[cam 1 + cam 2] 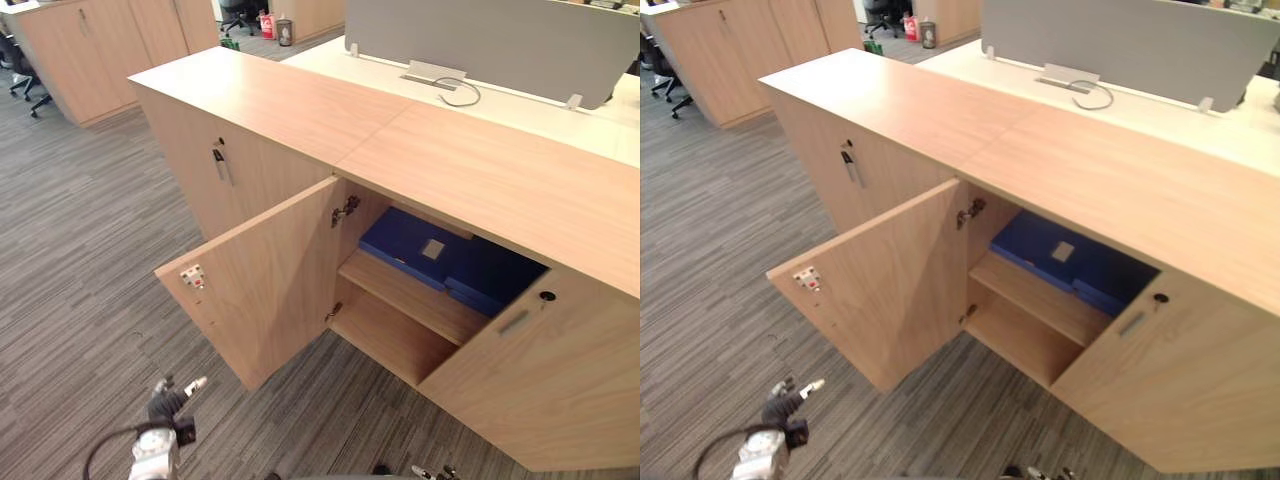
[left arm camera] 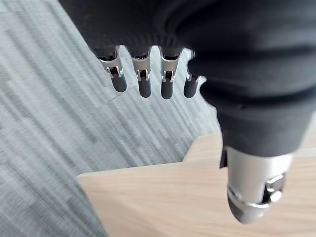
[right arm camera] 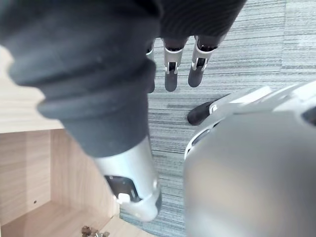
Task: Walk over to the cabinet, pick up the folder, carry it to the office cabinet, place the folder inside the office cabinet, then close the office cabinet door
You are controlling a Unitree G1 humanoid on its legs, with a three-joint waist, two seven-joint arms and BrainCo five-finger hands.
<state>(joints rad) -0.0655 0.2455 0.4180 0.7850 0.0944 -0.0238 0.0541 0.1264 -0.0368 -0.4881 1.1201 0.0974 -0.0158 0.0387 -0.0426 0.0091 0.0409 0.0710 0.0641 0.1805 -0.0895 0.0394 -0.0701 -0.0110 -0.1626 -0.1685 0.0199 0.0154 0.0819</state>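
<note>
Office. Grey carpet [image 1: 80, 250]; cabinet [image 1: 300, 110], centre, holding a folder [image 1: 400, 240]; chair [image 1: 17, 68], upper left; desk [image 1: 330, 57] with divider screen [image 1: 480, 40], upper right.

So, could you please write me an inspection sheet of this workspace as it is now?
Surface: cabinet top, pale wood, one seam across it.
Job's things: blue folder lies on the upper shelf inside the office cabinet; door wide open.
Clutter: nothing seen.
Hands: left hand and right hand open, empty, over the carpet.
Cables: one pale cable loops on the desk behind.
Surroundings: grey divider, more cabinets, office chair.
</note>
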